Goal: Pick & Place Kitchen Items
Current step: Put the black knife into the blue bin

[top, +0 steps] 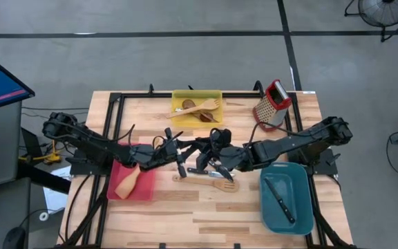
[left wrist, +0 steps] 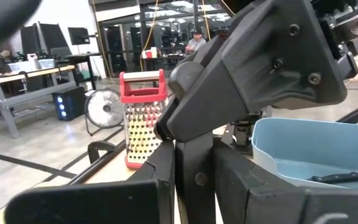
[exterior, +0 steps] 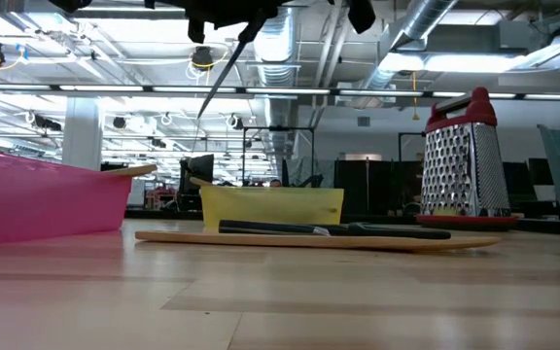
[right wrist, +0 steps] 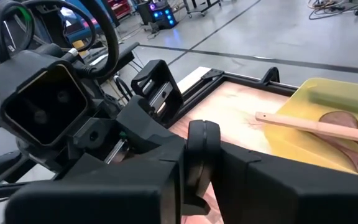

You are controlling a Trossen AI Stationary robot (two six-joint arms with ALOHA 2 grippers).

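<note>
My two grippers meet above the table's middle, left (top: 173,149) and right (top: 211,148), both shut on one black-handled knife (top: 177,153). In the low view the knife (exterior: 224,70) hangs slanting, its tip down, clear of the table. A second black-handled knife (top: 203,171) lies on a pale wooden spatula (top: 213,182) flat on the table under the grippers; both also show in the low view (exterior: 329,229). Another pale spatula (top: 128,182) lies in the red bin (top: 147,190). My left gripper has a black bar, the knife's handle (left wrist: 194,177), pinched between its two fingers. The fingers come level from the table's left. The knife is lifted clear and its blade slants down below the grippers. My right gripper has the rounded black end of the handle (right wrist: 201,152) between its two fingers. The fingers come level from the table's right, facing my left gripper. The two gripper bodies hide the rest of the contact.
A yellow bin (top: 216,117) at the far middle holds a pale wooden fork and a dark spoon. A teal bin (top: 302,207) at the near right holds a knife (top: 279,198). A red-topped grater (top: 273,102) stands at the far right.
</note>
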